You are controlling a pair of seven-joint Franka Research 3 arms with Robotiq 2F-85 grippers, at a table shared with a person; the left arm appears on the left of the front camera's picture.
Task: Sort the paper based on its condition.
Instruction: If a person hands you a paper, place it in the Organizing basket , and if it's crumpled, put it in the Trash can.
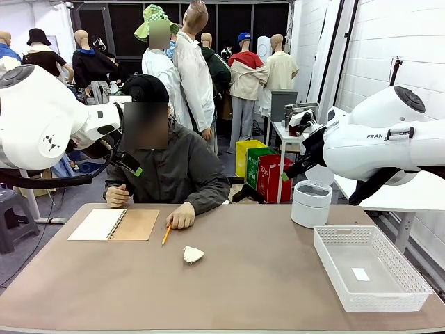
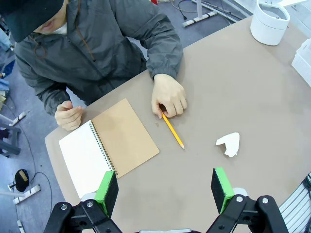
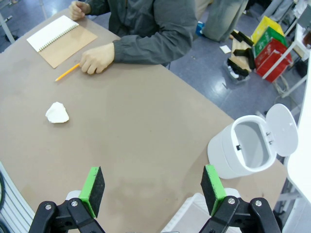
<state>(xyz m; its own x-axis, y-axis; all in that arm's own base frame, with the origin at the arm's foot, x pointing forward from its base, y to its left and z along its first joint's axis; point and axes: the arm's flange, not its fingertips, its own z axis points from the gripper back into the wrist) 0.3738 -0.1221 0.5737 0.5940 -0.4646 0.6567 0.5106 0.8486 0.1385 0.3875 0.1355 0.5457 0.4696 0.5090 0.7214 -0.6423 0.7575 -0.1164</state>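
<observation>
Both grippers' jaws stand spread wide and hold nothing: the left gripper [image 2: 164, 182] and the right gripper [image 3: 153, 179] hang above the table [image 1: 243, 292]. Mid-table lies the paper [image 1: 192, 255], a white sheet crushed into a small, lumpy, creased wad, well apart from the white mesh basket [image 1: 328, 268]. Farther off, a person's hand [image 1: 181, 216] rests on the end of a yellow pencil [image 1: 167, 234], beside an open spiral notepad [image 1: 113, 225].

White brick wall [image 1: 389, 49] at rt. Grey floor [image 1: 28, 243]. Brown tabletop [image 1: 243, 285] in fg. White side table [image 1: 278, 130] w/ yellow, green, red crates [image 1: 271, 177] beside. Grey stool [image 1: 8, 209] far lt.
</observation>
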